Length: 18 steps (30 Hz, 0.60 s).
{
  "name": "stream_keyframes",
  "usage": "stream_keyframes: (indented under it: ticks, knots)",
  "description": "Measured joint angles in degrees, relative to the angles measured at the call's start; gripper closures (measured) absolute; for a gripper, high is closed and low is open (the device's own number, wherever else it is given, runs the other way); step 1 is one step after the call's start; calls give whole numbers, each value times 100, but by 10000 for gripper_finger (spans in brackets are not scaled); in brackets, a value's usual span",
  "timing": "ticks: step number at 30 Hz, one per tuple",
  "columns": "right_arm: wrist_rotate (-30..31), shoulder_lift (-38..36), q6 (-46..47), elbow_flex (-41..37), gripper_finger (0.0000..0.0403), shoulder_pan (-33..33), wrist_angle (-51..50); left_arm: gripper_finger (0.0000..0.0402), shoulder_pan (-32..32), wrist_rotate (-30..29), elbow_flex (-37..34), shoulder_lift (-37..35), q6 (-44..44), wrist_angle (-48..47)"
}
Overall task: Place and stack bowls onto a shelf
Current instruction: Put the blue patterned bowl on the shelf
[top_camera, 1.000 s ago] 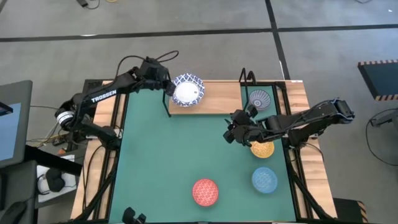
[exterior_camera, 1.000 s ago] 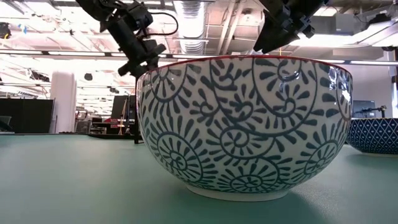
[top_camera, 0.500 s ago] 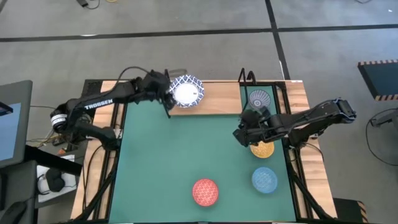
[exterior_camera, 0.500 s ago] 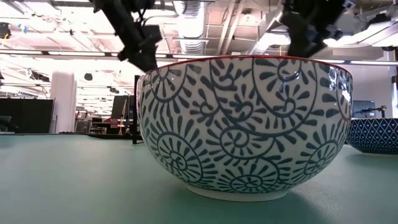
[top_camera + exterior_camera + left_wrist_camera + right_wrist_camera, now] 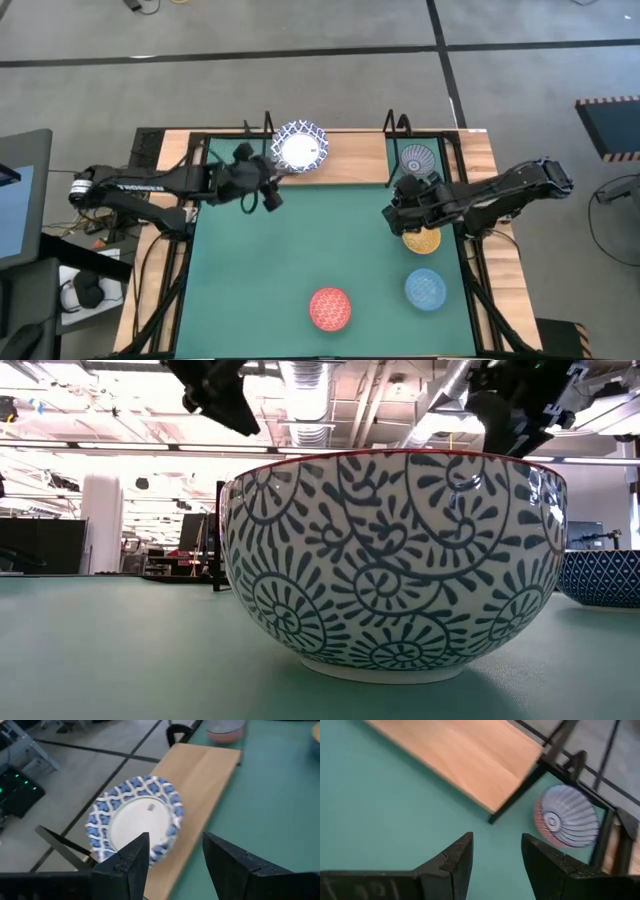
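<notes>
Left arm stretched low across the table's left side, its left pincer (image 5: 262, 192) just off the shelf's (image 5: 350, 158) near-left corner — fingers (image 5: 132, 862) part open, nothing between them, over the mat (image 5: 300, 250) beside the board. White plate (image 5: 302, 146) with blue rim sits on the shelf's left end; the left wrist view shows it clear of the fingers. Right arm reaches in from the right edge, elbow out, right pincer (image 5: 396, 212) above the mat next to the yellow bowl (image 5: 422, 240) — fingers (image 5: 455, 862) spread, empty. Grey-blue bowl (image 5: 417, 158) sits just off the shelf's right end. Red bowl (image 5: 330, 308) and light blue bowl (image 5: 425, 288) on the mat near the front edge, well apart.
</notes>
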Motion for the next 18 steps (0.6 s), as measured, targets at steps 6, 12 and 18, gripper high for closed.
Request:
stream_keyframes:
  ticks: [6, 12, 18]
  knots:
    - [-571, 1, -483, 0, 211, -587, -771, 232, -730, -767, -347, -190, -295, 39]
    - [-731, -340, 358, -3, 211, -1107, -1902, 232, -1292, -1499, -394, -227, -598, -57]
    - [-448, -891, 158, -1, 231, -2403, -1313, 232, -1513, -1944, -392, -225, -553, -30]
